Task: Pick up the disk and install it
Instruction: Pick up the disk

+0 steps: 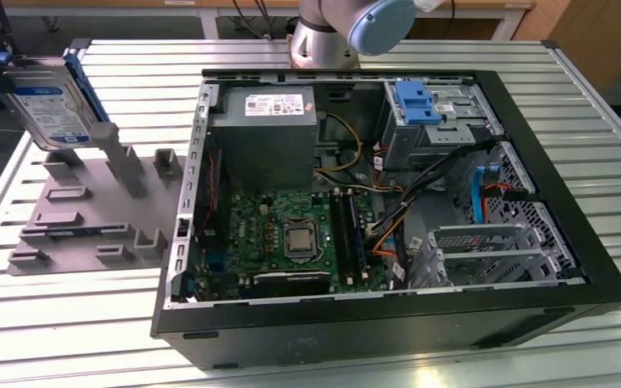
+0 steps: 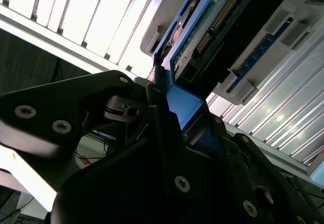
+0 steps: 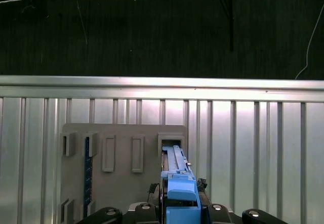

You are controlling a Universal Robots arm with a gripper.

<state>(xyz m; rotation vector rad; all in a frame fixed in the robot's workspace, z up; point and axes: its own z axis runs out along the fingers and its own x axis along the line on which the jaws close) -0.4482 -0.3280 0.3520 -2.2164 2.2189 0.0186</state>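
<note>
Item: the disk (image 1: pixel 49 109) is standing on end at the exterior view's left. Its long axis is running near upright with a slight lean, its label is facing the camera and its blue rails are showing along the edges. The gripper (image 2: pixel 174 100) is sitting at the disk's upper end. In the second wrist view its fingers (image 2: pixel 159 123) are pressing on either side of the blue rail piece, so it is judged to be clamping the disk. The disk is extending straight away from the gripper toward the grey fixture plate (image 1: pixel 73 218), its lower end meeting one of the plate's slots. Whether it is seated there or just lifted free cannot be told. Container: the open computer case (image 1: pixel 397 327) is lying on the slatted table (image 1: pixel 73 323), just beside the plate, toward the exterior view's right of the disk. It is holding a grey power supply box (image 1: pixel 262 133), a green motherboard (image 1: pixel 289 234), a bare blue bracket (image 1: pixel 413 101) in the far bay and a metal drive cage (image 1: pixel 494 250) at the near right.
</note>
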